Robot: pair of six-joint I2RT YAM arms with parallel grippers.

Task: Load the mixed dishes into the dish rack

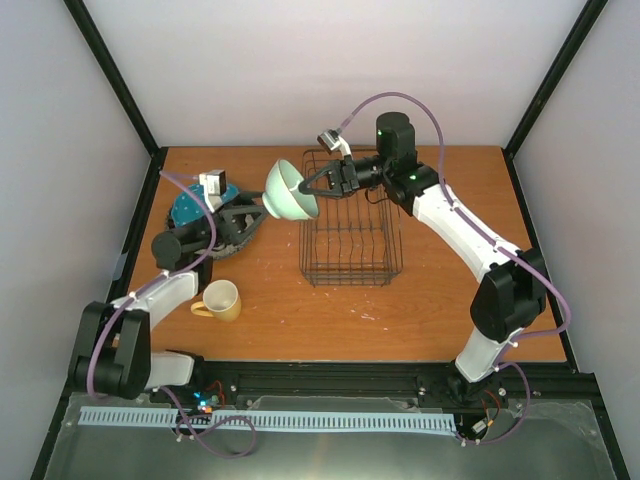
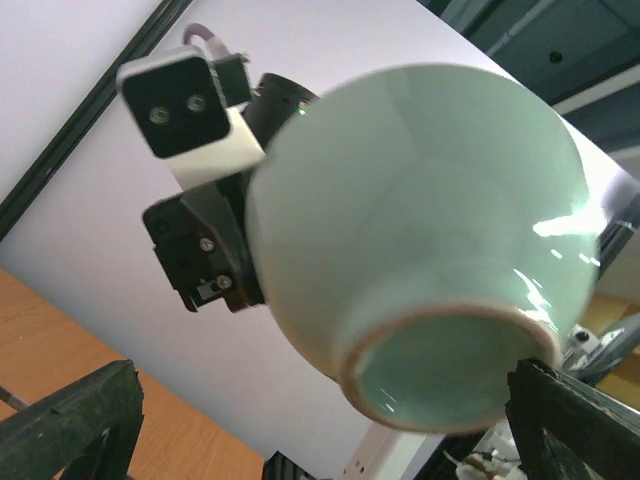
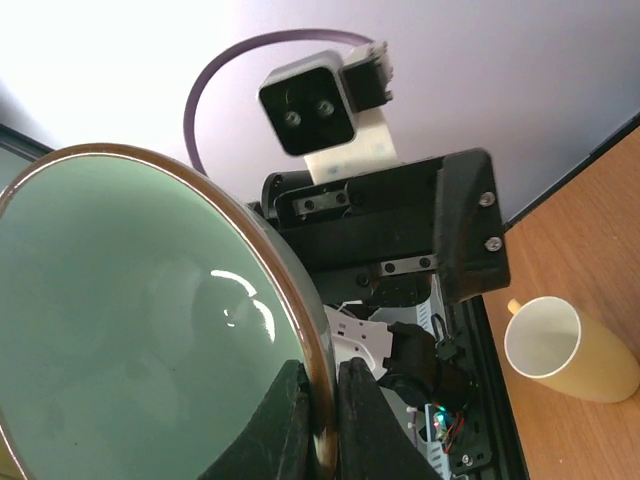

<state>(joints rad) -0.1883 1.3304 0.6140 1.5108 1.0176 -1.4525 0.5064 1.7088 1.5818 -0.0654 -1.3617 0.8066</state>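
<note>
a wooden table [image 1: 440, 300] seen from above, two robot arms bolted at its 6 o'clock edge. the dish rack [image 1: 352, 240], a dark wire basket, sits at the centre with nothing loaded in it yet.

the pale green bowl [image 1: 288, 190] hangs in the air just off the rack's 10 o'clock corner, tipped on edge with its opening turned toward the rack. the right gripper [image 1: 318, 183] reaches in from 2 o'clock across the rack's far end and pinches the bowl's brown rim, one finger inside and one outside. this edge-on hold probably suits sliding the bowl down between the slot wires.

the blue dotted plate [image 1: 188, 210] lies at the table's 9 o'clock edge, partly under the left arm. the yellow mug [image 1: 222, 299] sits at the rack's 8 o'clock, mouth tipped up toward the camera.

the left gripper [image 1: 258, 212] points at the bowl's underside from 8 o'clock, its jaws spread wide and gripping nothing. whether one finger brushes the bowl's foot cannot be told.
</note>
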